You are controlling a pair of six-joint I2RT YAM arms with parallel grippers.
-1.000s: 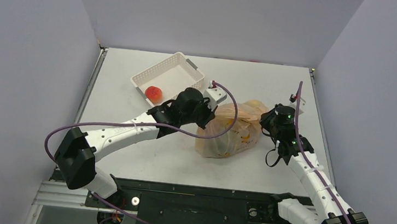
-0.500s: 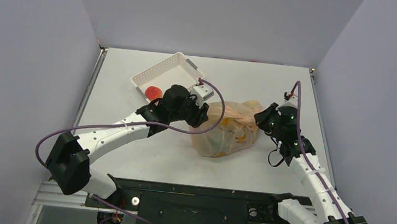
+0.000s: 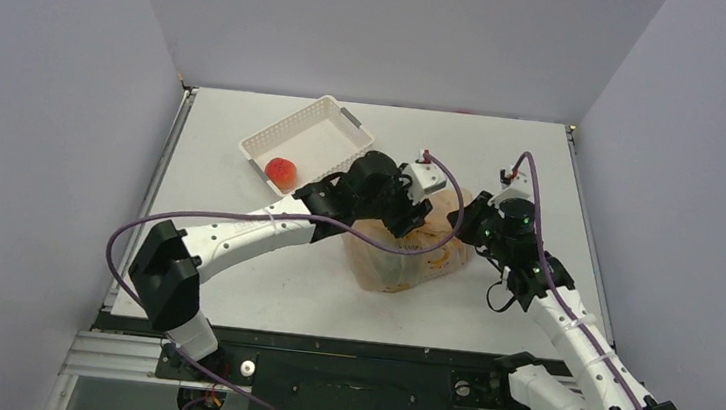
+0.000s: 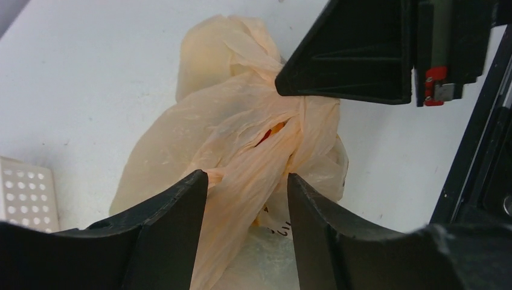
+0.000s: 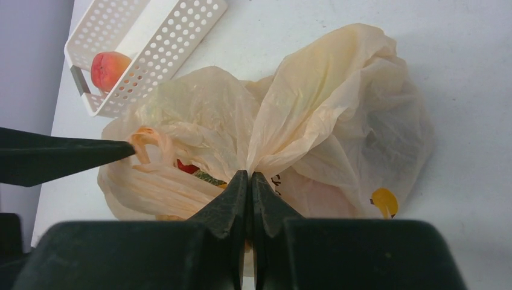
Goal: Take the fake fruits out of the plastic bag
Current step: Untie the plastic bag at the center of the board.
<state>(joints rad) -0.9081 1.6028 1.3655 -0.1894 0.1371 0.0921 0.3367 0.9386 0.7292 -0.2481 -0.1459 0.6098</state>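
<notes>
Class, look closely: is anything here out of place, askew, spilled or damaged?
Nothing looks spilled or torn. The crinkly pale-orange plastic bag lies slumped, its top bunched: the right pincer is shut on one fold, the left pincer open astride another. The white latticed plastic basket sits skewed to the table edges, holding one orange-pink peach.

The table [image 3: 505, 148] is seen from high above its near edge, facing the far edge. The plastic bag [image 4: 241, 121] is viewed closely from both wrists, from opposite sides.
</notes>
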